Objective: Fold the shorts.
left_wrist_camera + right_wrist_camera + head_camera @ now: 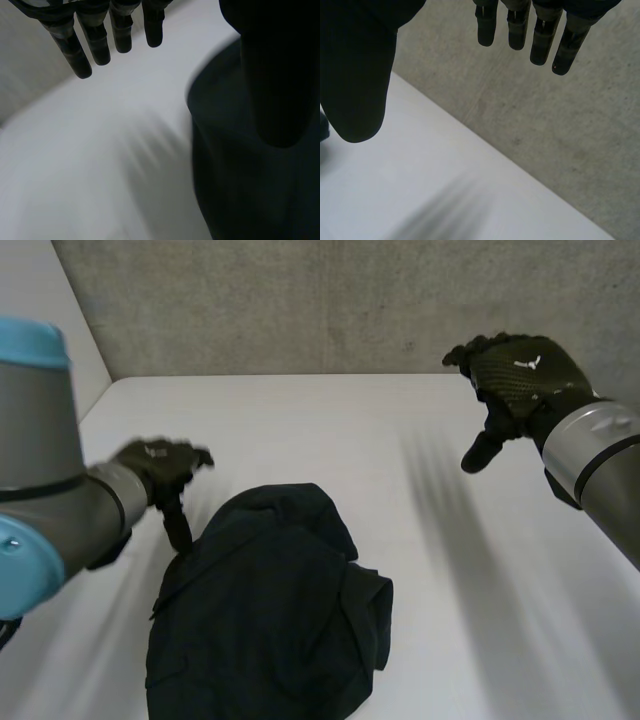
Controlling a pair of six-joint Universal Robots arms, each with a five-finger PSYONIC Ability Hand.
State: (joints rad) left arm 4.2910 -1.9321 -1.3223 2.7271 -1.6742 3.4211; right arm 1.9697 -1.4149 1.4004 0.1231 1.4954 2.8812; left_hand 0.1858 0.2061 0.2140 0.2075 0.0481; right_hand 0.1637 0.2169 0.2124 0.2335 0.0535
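- I see the dark shorts [270,620] in a rumpled heap on the white counter [330,430]. In the head view they lie at about 7 o'clock from the counter's middle.
- A doubled-over layer of cloth bunches at the heap's 3 o'clock side.
- The left robot hand [160,468] sits at 10 o'clock of the shorts, just beside the heap's edge.
- The left arm [45,500] comes in from 9 o'clock with the forearm roughly level and the palm turned down.
- In the left wrist view its fingers [100,45] are straight and slightly spread over bare counter, so I read this robot hand as open.
- Its thumb [270,75] points down in front of the shorts' edge. I cannot tell whether the tip touches the cloth.
- The right robot hand [515,380] is at 2 o'clock from the shorts and well apart from them. It is raised above the counter's far side, near the grey wall [330,300].
- The right arm [600,460] enters from about 4 o'clock and slopes up and away toward the wall.
- In the right wrist view its fingers [540,35] hang straight, side by side, with the thumb [355,75] held wide apart from them. This robot hand is open too, with bare counter and wall beyond its fingertips.
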